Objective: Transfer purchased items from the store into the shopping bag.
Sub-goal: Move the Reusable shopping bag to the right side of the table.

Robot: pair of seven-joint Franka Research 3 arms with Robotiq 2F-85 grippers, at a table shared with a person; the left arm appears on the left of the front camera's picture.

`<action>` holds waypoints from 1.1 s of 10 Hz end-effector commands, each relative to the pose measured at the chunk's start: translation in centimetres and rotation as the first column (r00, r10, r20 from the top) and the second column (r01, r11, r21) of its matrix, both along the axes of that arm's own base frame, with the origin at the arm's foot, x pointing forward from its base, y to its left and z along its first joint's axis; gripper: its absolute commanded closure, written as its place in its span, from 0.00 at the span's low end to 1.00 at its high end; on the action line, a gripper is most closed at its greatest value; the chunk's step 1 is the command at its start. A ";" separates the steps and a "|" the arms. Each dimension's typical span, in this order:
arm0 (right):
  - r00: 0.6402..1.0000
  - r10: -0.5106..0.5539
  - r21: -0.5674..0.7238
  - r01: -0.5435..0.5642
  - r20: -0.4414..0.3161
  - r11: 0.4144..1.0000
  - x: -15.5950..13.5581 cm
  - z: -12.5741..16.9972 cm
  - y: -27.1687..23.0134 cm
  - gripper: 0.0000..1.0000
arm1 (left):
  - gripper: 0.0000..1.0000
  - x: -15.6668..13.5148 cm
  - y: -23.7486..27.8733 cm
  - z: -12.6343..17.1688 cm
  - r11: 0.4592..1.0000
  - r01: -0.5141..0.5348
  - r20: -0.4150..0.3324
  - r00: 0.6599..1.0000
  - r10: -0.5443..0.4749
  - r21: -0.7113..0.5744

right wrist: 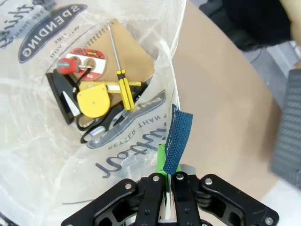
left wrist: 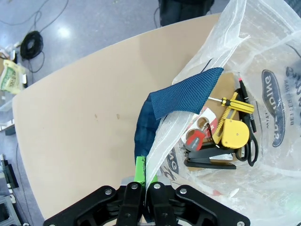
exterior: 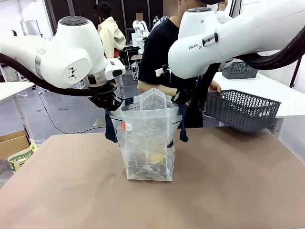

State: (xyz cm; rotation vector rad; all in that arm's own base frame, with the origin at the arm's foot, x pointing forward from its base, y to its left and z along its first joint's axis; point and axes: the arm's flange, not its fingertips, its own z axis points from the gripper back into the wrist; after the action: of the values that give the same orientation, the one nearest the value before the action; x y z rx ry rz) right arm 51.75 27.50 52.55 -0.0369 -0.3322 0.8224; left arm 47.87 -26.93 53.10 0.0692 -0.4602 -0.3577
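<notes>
The purchased items (exterior: 151, 160) blur through the shopping bag (exterior: 145, 129); the store (right wrist: 288, 127) is blurred, cut by the edge.

Robot lab: cable coil (left wrist: 33, 41) on grey floor (left wrist: 94, 19), white bench (exterior: 267, 90) w/ spare basket (exterior: 239, 70), cardboard box (exterior: 12, 143).

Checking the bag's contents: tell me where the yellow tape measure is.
In the left wrist view, the yellow tape measure lies on the bottom of the shopping bag, beside the yellow-handled screwdriver and the black scissors.
</notes>
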 end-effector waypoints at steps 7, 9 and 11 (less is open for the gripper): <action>0.924 -0.318 0.088 0.342 -0.214 0.936 3.2 1.8 3.9 1.00 | 1.00 -1.3 -2.6 2.1 0.990 0.028 -0.010 1.000 -0.030 -0.138; 0.909 -0.347 0.125 0.382 -0.230 0.916 3.7 1.6 4.6 1.00 | 1.00 -1.4 -2.9 2.1 0.987 0.009 -0.016 1.000 -0.011 -0.161; 0.916 -0.321 0.134 0.359 -0.242 0.924 3.7 1.6 5.0 1.00 | 1.00 -0.8 -2.5 1.6 0.985 0.019 -0.034 0.999 -0.025 -0.173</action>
State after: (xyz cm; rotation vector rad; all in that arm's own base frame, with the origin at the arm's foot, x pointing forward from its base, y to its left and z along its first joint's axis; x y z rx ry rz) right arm 55.28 32.14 54.07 0.1353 -0.1828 0.4438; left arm 46.63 -29.83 54.35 -0.0710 -0.4458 -0.3294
